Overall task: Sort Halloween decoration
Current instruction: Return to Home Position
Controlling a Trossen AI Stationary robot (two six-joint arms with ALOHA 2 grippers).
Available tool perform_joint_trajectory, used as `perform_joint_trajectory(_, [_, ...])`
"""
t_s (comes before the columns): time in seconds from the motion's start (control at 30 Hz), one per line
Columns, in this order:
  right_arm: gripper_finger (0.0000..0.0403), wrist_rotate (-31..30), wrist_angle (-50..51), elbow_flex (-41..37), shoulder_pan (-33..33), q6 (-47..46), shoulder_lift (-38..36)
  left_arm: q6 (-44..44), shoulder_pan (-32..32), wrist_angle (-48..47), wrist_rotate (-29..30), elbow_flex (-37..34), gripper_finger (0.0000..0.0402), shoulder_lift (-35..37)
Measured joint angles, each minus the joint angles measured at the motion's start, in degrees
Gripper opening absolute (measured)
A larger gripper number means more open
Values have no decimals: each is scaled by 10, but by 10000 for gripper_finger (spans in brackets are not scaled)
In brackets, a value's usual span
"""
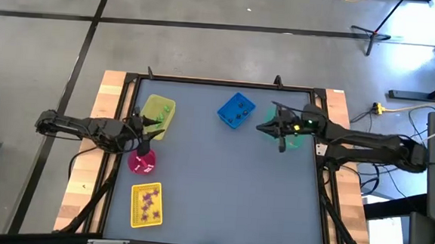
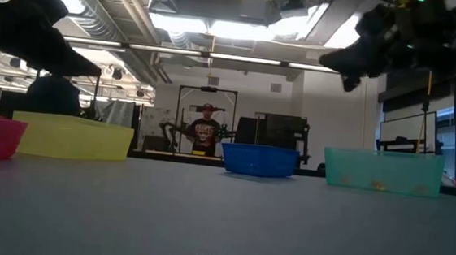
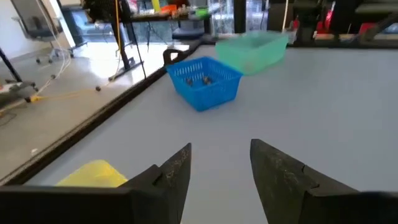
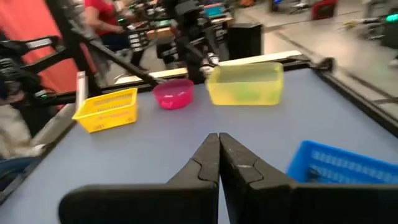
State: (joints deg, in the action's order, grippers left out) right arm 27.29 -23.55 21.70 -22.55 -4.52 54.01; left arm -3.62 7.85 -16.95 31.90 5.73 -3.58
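Observation:
The decorations are tiny trinkets lying in the bins: purple ones (image 1: 147, 201) in the yellow basket, green ones (image 1: 159, 116) in the yellow tub, dark ones (image 1: 239, 108) in the blue basket, and orange ones (image 2: 377, 185) in the teal container. My left gripper (image 1: 143, 129) hovers open between the yellow tub and the pink bowl; its wrist view shows empty fingers (image 3: 221, 168) above bare table. My right gripper (image 1: 265, 128) is raised and shut beside the teal container (image 1: 298, 137); nothing shows between its fingers (image 4: 219, 155).
Yellow tub (image 1: 157, 114), pink bowl (image 1: 142, 162) and yellow basket (image 1: 146, 205) stand along the table's left side. The blue basket (image 1: 235, 110) and the teal container stand toward the far right. The table's middle and near right are bare grey surface. A person (image 2: 205, 132) stands in the room beyond.

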Motion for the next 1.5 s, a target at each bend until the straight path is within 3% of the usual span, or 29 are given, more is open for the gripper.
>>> perform_joint_trajectory(0.27, [5, -71, -11, -110, 0, -16, -133, 10, 0, -5, 0, 1, 151, 35])
perform_joint_trajectory(0.73, [5, -80, -32, -212, 0, -59, -225, 27, 1, -13, 3, 2, 151, 34])
perform_joint_trajectory(0.97, [5, -89, 8, -213, 0, -42, -267, 27, 1, -16, 5, 2, 151, 34])
perform_joint_trajectory(1.17, [5, -104, 109, -213, 0, -30, -323, 27, 0, -22, 15, 4, 151, 34])
perform_joint_trajectory(1.33, [5, -163, 139, -213, 0, 8, -368, 28, 0, -22, 2, 7, 151, 34])
perform_joint_trajectory(1.5, [5, -170, 161, -213, 0, 44, -380, 28, 1, -22, -8, 7, 151, 34])
